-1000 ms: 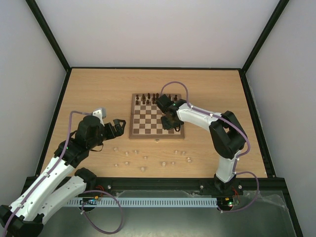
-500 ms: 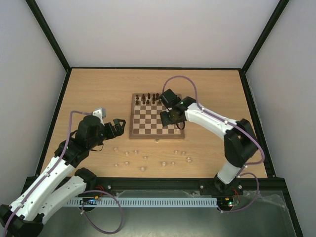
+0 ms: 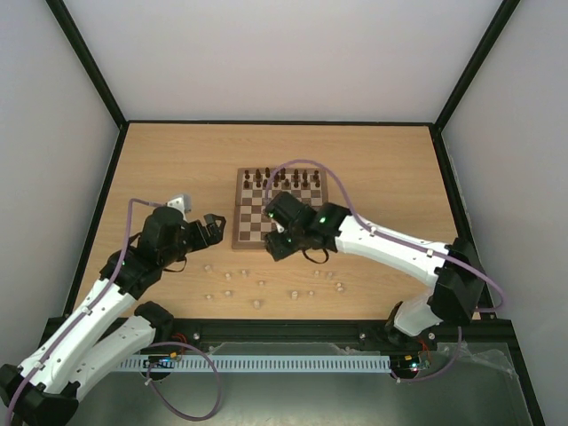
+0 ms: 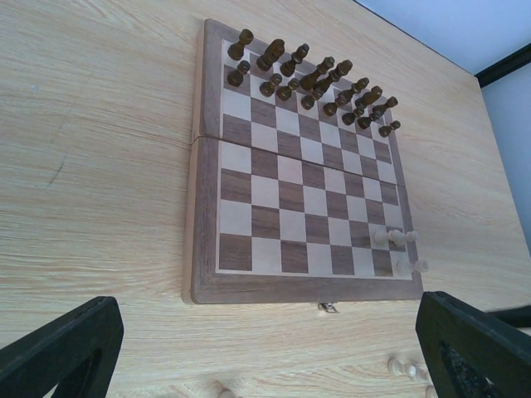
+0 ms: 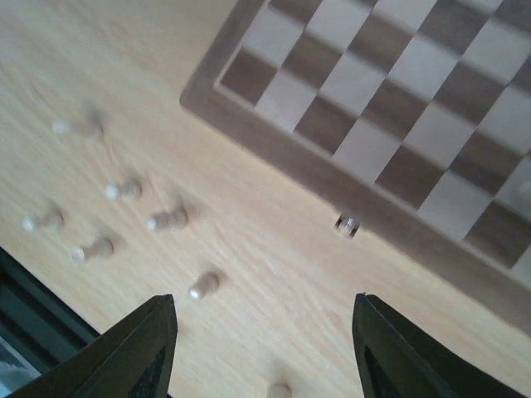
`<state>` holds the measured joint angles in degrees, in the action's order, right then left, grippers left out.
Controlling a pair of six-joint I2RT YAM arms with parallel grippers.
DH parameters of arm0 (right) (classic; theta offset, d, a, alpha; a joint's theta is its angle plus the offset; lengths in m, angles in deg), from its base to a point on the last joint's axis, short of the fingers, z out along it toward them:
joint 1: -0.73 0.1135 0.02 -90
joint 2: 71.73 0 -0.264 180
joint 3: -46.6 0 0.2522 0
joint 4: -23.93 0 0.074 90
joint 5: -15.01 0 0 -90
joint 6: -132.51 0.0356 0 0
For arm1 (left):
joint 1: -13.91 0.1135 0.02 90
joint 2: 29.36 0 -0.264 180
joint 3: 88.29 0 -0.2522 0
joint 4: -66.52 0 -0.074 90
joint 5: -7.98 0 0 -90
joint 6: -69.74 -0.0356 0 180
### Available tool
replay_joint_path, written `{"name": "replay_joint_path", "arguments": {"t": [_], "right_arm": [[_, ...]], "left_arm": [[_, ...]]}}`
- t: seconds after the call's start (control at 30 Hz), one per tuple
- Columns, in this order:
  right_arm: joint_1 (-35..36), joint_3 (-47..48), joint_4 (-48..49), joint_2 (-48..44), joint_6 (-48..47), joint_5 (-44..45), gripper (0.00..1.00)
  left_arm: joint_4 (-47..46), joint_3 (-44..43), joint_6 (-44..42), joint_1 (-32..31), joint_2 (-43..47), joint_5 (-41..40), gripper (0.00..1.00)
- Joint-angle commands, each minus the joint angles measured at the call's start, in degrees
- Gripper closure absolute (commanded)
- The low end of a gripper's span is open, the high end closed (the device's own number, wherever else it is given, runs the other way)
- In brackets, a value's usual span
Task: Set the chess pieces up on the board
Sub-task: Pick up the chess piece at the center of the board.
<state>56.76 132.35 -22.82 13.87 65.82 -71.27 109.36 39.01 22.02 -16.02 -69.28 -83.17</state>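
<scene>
I see the tiny pale beige wooden chess pieces scattered loose on the light wooden table. They lie in a band between the board's near border and the table's near edge, left of centre to right of centre. Most stand upright, apart from one another. Three more pale pieces are on the board, on squares at its near right corner.

The square wooden chessboard with dark brown and cream squares lies flat at the table's centre. Its small metal front latch faces the near edge. The dark brown chess pieces fill the two far rows. The middle rows are bare.

The right gripper hangs over the table by about the middle of the board's near border. Its fingers are parted and I see nothing between them. Loose pieces lie below and to its left.

The left gripper hovers over the table just beside the board's left border. Its fingers are spread wide and hold nothing.

Broad bare table runs along the far edge and both side edges. The band of pieces leaves only a narrow strip before the near edge.
</scene>
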Motion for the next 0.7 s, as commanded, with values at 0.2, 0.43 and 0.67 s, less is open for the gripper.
{"name": "replay_joint_path", "arguments": {"t": [0.2, 0.43, 0.67], "right_arm": [[9.1, -4.9, 1.6, 6.4, 5.0, 1.5, 0.51], [11.5, -3.7, 3.4, 13.3, 5.9, 0.9, 0.56], [13.0, -1.8, 4.0, 18.2, 6.5, 0.7, 0.58]], "left_arm": [[3.0, -0.5, 1.7, 0.1, 3.7, -0.4, 0.01], [3.5, -0.3, 1.9, 0.1, 5.4, 0.2, 0.00], [2.8, 0.0, 1.3, 0.1, 5.3, 1.1, 0.01]]}}
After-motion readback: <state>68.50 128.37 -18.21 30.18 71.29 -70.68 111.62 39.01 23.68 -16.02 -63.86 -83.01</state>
